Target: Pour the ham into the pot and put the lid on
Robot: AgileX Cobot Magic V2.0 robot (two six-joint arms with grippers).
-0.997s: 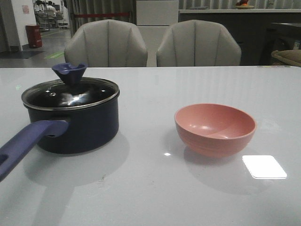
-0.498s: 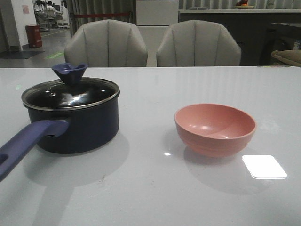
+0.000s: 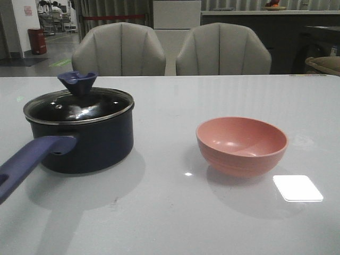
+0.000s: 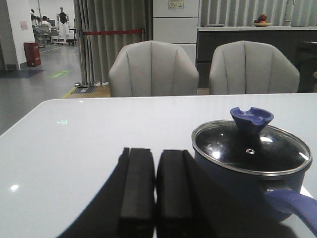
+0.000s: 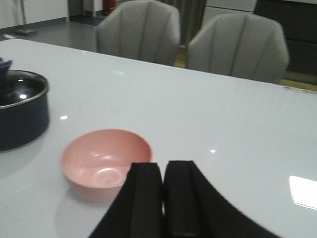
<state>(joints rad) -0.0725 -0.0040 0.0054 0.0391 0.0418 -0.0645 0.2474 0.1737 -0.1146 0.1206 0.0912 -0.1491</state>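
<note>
The pot [image 3: 85,141] is seen on the worktop's [image 3: 175,212] left, capped by the lid [image 3: 78,105]; the pink bowl [image 3: 241,144], to its right, is shown empty; both grippers' fingers [image 4: 136,191] [image 5: 181,196] are pressed together, nothing held.

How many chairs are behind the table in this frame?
2. One chair stands behind the table's far edge, above the pot; the other chair is beside it, behind the bowl.
</note>
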